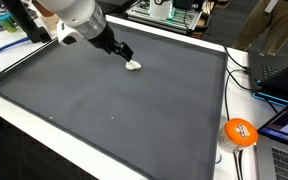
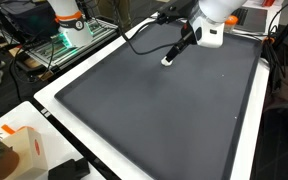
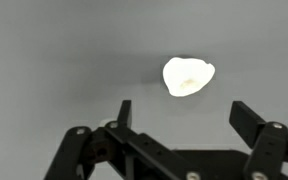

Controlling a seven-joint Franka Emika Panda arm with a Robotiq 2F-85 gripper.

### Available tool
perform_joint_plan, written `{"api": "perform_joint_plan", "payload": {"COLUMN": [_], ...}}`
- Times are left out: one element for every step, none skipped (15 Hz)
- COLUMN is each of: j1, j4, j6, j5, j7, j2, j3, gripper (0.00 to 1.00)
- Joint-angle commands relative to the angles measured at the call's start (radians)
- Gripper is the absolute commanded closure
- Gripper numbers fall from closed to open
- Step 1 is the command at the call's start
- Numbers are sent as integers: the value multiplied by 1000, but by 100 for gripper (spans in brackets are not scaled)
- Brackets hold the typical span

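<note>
Small white lump (image 3: 188, 76) lying on dark mat (image 1: 114, 110) covering desk, near one edge in both exterior views. Hovering over it with pincer (image 3: 184, 108) released, nothing gripped, lump just ahead of fingertips. Looks light, soft, irregular, probably easy to squash or skid. Best pinched gently across narrow sides, low to mat.

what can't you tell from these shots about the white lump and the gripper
- wrist view: the white lump is washed out by glare, so what it is stays unclear.
- both exterior views: the lump is too small, and the gripper crowds it, so contact cannot be judged.
- wrist view: the gripper's body is cut off by the bottom edge.
</note>
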Motion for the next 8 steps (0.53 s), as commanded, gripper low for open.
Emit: {"api": "perform_joint_plan", "payload": {"j1": [12, 11, 7, 2, -3, -4, -3, -2], "j4": [-181, -226, -285, -329, -378, -425, -475, -519], "j6": [59, 89, 148, 197, 248, 293, 343, 386], "j5": [-20, -12, 9, 29, 50, 66, 83, 94], "j7": [16, 23, 31, 42, 43, 50, 56, 57], "j2": [-133, -165, -204, -232, -259, -285, -311, -334], "j3": [-11, -11, -7, -5, -1, 1, 3, 4], "gripper": [0, 0, 0, 0, 0, 0, 0, 0]}}
